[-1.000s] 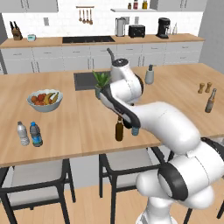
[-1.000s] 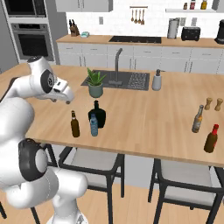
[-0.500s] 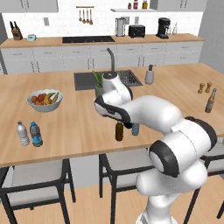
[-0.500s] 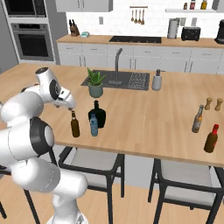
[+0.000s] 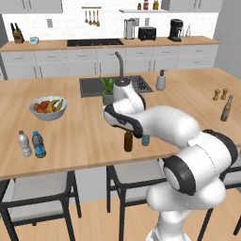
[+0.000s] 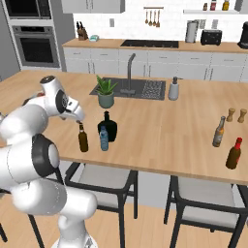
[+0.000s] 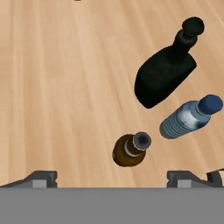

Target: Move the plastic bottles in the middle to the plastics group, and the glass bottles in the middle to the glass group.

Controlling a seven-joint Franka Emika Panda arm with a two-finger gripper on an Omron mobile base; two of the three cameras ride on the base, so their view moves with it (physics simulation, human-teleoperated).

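The tool (image 7: 112,175) hangs wide open, holding nothing, directly above the brown beer bottle (image 7: 129,151), evidently lining up a top-down grasp on its neck. This bottle stands upright on the tabletop (image 7: 61,78), just beside the pale-blue water bottle (image 7: 189,117) and near the black flask (image 7: 164,76).

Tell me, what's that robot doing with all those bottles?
The robot is sorting bottles on the wooden counter. Its pincer is open and hangs just above the brown bottle, holding nothing. The black flask and the little blue water bottle stand right beside it, all three upright in the middle. Two plastic bottles wait at one end, and two glass bottles at the other.
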